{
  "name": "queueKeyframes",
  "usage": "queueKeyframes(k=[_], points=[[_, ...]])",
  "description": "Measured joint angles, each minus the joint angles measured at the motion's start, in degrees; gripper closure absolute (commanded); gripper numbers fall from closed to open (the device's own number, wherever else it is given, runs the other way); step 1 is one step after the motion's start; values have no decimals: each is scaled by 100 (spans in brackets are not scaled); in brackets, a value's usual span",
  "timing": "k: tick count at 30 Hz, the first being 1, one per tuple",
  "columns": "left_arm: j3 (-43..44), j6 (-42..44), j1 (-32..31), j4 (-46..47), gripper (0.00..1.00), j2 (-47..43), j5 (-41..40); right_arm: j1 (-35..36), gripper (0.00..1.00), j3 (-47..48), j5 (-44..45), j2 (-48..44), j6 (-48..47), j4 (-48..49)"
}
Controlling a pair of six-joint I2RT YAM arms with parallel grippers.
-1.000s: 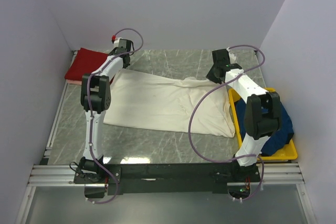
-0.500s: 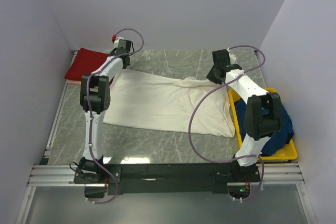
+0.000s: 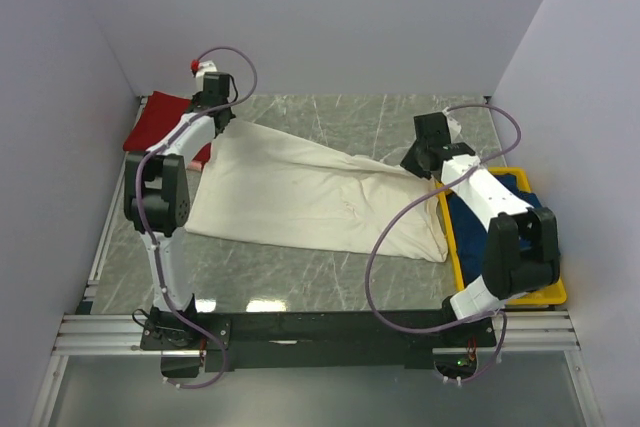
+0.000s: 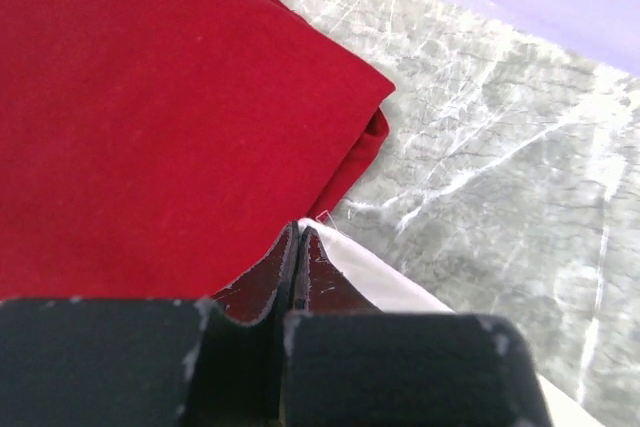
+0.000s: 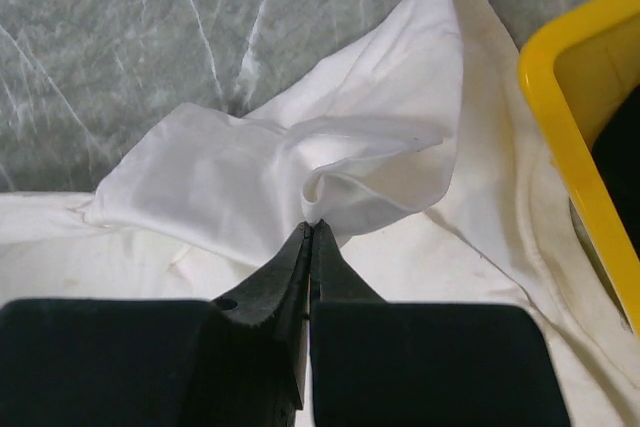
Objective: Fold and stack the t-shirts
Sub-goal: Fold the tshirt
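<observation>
A cream t-shirt (image 3: 310, 197) is spread across the middle of the grey marbled desk (image 3: 330, 117), with its long side running from far left to near right. Its far-left corner is pinched between the left fingers (image 4: 285, 267), which are clenched tight on the cloth's edge. In the left wrist view, only a thin white hem is seen at their tips.

That corner is held just beside a dark red t-shirt (image 4: 150, 117), which is folded flat at the far-left corner of the desk. Whether the two cloths touch cannot be told.

On the other side, the right fingers (image 5: 295, 257) are closed on a bunched fold of the same cream t-shirt near its far-right end. The cloth is gathered into creases around the tips and drawn up off the desk there.

A yellow bin (image 3: 545, 295) is set along the right edge of the desk, its near wall just beside the cream cloth. A navy t-shirt (image 3: 462, 211) is seen crumpled inside it — partly hidden by the right arm.
</observation>
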Motion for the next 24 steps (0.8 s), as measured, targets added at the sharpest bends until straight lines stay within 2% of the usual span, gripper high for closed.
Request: queueKeyframes(k=[17, 24], points=[[-2719, -702, 417, 1591, 100, -1816, 804, 0, 100, -1279, -328, -986, 127, 223], [-4127, -927, 461, 2643, 100, -2577, 990, 0, 100, -1591, -450, -1106, 151, 297]])
